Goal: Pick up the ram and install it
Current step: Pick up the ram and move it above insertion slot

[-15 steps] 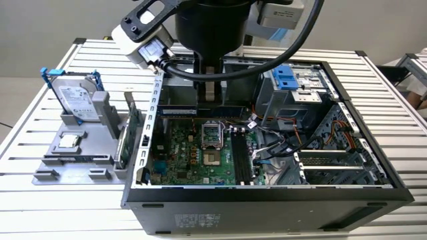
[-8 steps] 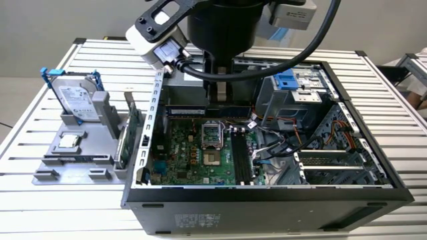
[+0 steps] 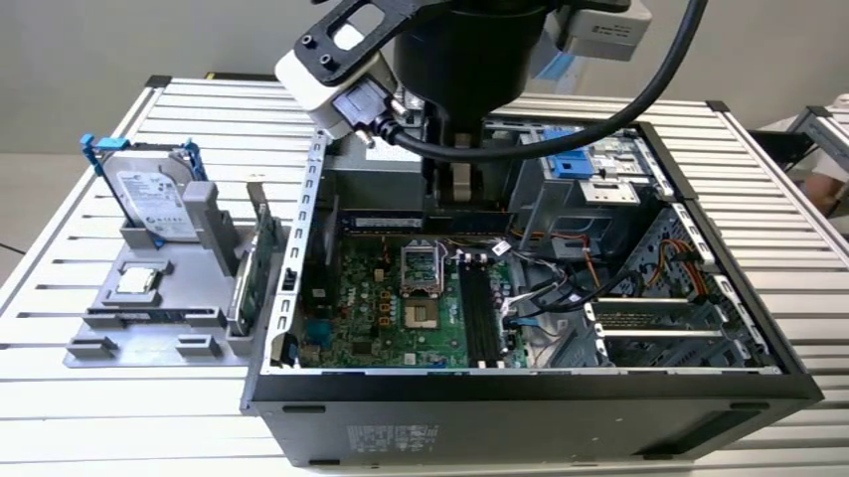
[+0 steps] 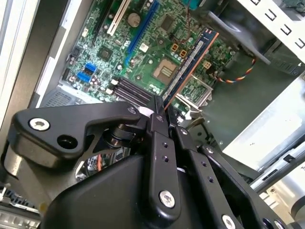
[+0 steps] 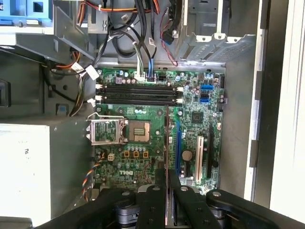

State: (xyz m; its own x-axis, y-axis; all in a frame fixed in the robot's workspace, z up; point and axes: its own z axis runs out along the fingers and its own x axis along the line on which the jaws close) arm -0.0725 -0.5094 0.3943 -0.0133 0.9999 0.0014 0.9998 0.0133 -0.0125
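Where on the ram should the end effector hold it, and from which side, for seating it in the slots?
By its flat faces near mid-length, at the upper long edge, from above. The ram is a thin stick standing on edge, so the end effector pinching across its thickness, as now, leaves the lower edge free for the black slots.

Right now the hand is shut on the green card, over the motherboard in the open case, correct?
Not quite: the hand is shut on the ram, a thin dark stick, over the motherboard; the second wrist view shows it.
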